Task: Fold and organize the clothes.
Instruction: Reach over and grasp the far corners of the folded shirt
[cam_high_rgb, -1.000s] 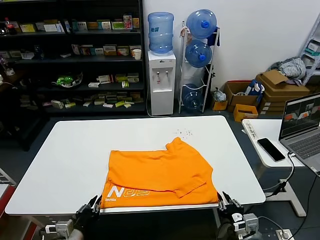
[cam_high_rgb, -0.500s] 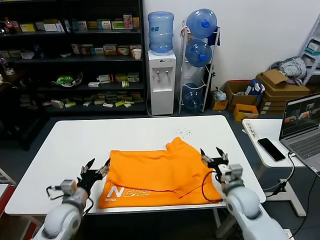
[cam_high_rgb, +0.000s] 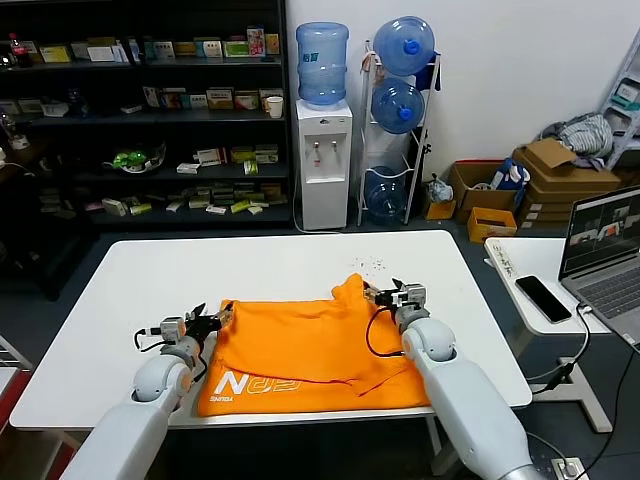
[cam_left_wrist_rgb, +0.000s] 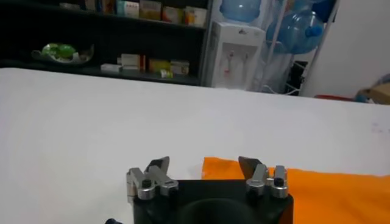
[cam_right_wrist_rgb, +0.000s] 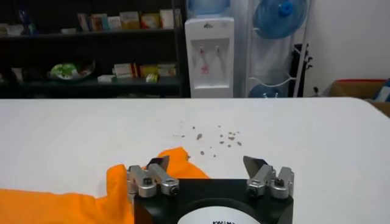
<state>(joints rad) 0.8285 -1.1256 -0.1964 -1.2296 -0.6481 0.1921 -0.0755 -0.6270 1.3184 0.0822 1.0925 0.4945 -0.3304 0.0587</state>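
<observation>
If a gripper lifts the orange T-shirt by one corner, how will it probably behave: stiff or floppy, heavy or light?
The orange T-shirt will probably be floppy: it lies flat in soft, folded layers on the white table, so a lifted corner should drape and may unfold. It looks thin, so likely light. The open left gripper and right gripper at its far corners would probably need both holds to keep it flat.

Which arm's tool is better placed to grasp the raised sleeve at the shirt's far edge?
Right. The right tool hangs open beside the raised sleeve of the T-shirt; the left tool, also open, sits at the opposite far corner.
</observation>
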